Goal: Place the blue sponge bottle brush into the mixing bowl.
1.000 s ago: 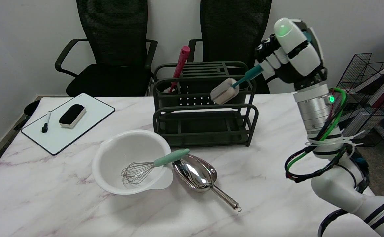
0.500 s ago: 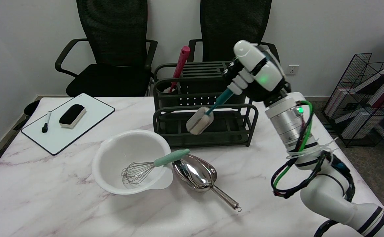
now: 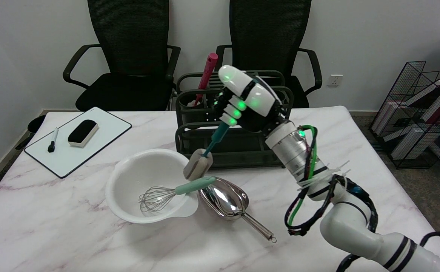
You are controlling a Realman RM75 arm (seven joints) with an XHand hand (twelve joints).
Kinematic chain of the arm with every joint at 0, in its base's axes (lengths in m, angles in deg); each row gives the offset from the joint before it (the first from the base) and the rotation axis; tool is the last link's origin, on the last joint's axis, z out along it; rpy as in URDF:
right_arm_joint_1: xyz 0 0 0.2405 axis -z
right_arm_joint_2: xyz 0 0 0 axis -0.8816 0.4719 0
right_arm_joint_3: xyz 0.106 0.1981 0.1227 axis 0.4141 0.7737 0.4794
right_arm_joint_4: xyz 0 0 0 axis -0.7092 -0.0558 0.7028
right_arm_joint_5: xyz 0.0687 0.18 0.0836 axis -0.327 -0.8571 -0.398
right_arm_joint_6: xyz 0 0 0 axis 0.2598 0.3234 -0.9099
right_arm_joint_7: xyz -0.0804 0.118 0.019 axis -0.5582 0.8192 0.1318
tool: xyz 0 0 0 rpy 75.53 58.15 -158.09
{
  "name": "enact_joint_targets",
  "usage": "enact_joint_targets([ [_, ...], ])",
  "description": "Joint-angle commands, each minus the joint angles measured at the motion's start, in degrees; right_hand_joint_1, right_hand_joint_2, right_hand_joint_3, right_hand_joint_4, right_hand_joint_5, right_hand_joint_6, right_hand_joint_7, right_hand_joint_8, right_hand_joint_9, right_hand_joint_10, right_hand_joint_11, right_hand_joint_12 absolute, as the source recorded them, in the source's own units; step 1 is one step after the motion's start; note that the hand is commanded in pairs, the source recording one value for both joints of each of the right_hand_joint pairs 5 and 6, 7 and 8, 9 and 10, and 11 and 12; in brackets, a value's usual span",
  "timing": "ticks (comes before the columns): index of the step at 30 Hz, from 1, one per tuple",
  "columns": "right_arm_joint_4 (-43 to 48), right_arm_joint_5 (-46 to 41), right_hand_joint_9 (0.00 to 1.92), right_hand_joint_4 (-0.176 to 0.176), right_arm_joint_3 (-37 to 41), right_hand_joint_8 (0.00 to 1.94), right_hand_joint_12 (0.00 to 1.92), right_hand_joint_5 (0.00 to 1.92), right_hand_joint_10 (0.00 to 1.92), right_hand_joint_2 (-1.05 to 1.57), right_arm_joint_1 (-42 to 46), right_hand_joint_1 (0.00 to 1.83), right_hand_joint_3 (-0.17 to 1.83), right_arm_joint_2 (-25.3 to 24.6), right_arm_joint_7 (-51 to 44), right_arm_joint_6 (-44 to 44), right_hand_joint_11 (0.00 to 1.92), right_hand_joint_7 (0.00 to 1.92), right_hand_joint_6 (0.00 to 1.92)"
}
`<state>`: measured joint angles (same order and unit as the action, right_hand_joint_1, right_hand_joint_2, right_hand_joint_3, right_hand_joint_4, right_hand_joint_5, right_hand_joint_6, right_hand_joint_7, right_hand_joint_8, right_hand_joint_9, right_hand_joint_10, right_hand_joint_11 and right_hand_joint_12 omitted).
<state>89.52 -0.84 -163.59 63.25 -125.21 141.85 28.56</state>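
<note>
The right hand (image 3: pixel 248 104) is being held above the middle of the table, fingers wrapped around the teal handle of the blue sponge bottle brush (image 3: pixel 205 156). The brush is hanging steeply, sponge head lowermost, the head hovering at the right-hand rim of the mixing bowl (image 3: pixel 129 181) and just above the handle of the whisk (image 3: pixel 167 192) (contact with that handle cannot be judged from this angle). The bowl is sitting toward the table's near edge, left of centre; a metal scoop (image 3: pixel 227 202) is lying just beside it on the right. A dark rack (image 3: pixel 235 143) is standing behind, toward the far edge, with a pink-handled utensil (image 3: pixel 206 77) in it. A whiteboard (image 3: pixel 74 145) with eraser and marker is lying at the far left corner.

Step judged in hand: carrying to the bowl, nearly complete. Next move calls for the head to be shifted further left past the rim, lowered clear of the whisk, and only then let go; released too early, the brush is likely to tip outward onto the scoop.
</note>
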Motion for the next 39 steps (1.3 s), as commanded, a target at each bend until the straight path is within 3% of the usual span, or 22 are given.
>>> enact_joint_targets([
  [1, -2.18, 0.63, 1.92, 0.0, -7.86, 1.92, 1.9, 1.92, 1.92, 1.57, -10.83, 1.11, 0.3, -2.74, 0.22, 7.5, 1.9, 1.92, 1.92],
  [10, -2.86, 0.48, 1.92, 0.0, -8.51, 1.92, 1.9, 1.92, 1.92, 1.57, -11.61, 1.11, 0.3, -4.8, 0.22, 7.71, 1.9, 1.92, 1.92],
  [27, -15.39, 0.62, 1.92, 0.0, -10.22, 1.92, 1.88, 1.92, 1.92, 1.57, -18.46, 1.11, 0.33, -6.76, 5.66, 5.84, 1.88, 1.92, 1.92],
  [39, -20.05, 0.7, 1.92, 0.0, -11.72, 1.92, 1.87, 1.92, 1.92, 1.57, -18.48, 1.11, 0.32, -7.16, 8.37, 2.44, 1.87, 1.92, 1.92],
])
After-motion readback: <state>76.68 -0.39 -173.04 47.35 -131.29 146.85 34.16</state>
